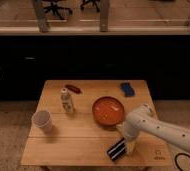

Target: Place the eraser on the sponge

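The eraser lies tilted near the front edge of the table, on its right part. The gripper is low just beside it, jaws spread wide and closed on nothing (whether a finger touches the eraser, I cannot tell). One orange bowl stands just behind, showing only its own red inside. One white cup stands at the left, its content hidden. One sponge lies at the far right, well apart. Also one small bottle and one dark red oblong item.
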Robot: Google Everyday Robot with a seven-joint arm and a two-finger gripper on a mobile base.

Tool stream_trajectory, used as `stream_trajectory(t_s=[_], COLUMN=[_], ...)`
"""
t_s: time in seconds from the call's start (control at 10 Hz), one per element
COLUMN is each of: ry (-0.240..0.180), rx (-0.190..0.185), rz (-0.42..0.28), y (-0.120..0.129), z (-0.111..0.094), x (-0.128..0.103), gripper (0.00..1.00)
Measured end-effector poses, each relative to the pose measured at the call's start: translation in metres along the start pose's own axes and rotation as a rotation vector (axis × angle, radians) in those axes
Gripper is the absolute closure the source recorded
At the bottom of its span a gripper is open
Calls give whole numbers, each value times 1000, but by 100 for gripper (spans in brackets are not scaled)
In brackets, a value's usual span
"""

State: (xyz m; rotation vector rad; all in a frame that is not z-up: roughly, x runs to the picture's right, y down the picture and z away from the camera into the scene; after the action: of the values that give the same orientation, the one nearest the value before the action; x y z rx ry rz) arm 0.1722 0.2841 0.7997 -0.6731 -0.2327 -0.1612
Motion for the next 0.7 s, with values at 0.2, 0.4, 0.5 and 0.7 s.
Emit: stream_trajectory(t_s=[0.2,0.4,0.5,0.7], ry=[-26,-52,-60,-70], rx=[22,41,47,57], rz=[11,14,15,14], y=[5,7,9,11], z=[-6,-13,-14,-16], x=[-1,-1,-1,-3], gripper=[20,20,20,20])
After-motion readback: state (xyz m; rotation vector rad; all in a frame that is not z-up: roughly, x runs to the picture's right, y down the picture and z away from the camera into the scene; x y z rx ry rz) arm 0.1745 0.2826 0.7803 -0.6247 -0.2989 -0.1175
